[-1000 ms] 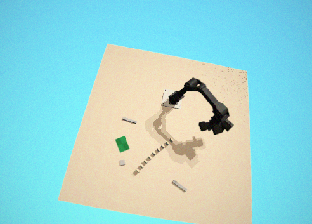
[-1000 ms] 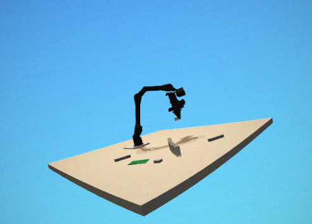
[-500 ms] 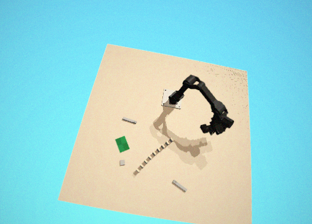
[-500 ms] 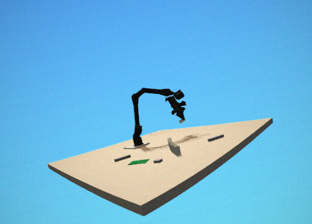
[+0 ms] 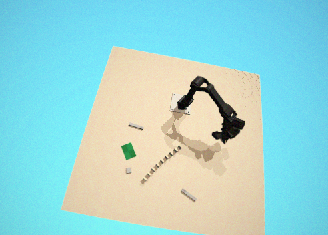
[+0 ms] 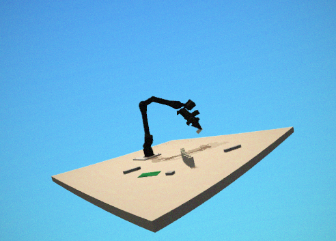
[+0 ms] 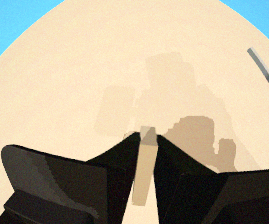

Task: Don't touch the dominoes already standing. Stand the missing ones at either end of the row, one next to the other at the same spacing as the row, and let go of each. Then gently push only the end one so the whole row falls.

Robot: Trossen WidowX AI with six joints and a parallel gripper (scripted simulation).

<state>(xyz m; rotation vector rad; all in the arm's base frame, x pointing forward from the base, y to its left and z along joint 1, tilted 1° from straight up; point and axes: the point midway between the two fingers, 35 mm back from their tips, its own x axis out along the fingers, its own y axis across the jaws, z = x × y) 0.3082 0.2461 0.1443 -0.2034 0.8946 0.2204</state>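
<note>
My gripper is shut on a tan domino. It holds the domino tilted and well above the table, out to the right of the row in the top view. In that view the domino cannot be made out against the dark fingers. A row of several standing dominoes runs diagonally across the table, evenly spaced. The gripper is apart from the row. The row does not show in the wrist view.
A grey bar lies left of the arm's base, another right of the row's near end. A green rectangle and small grey block lie left of the row. The wrist view shows one bar.
</note>
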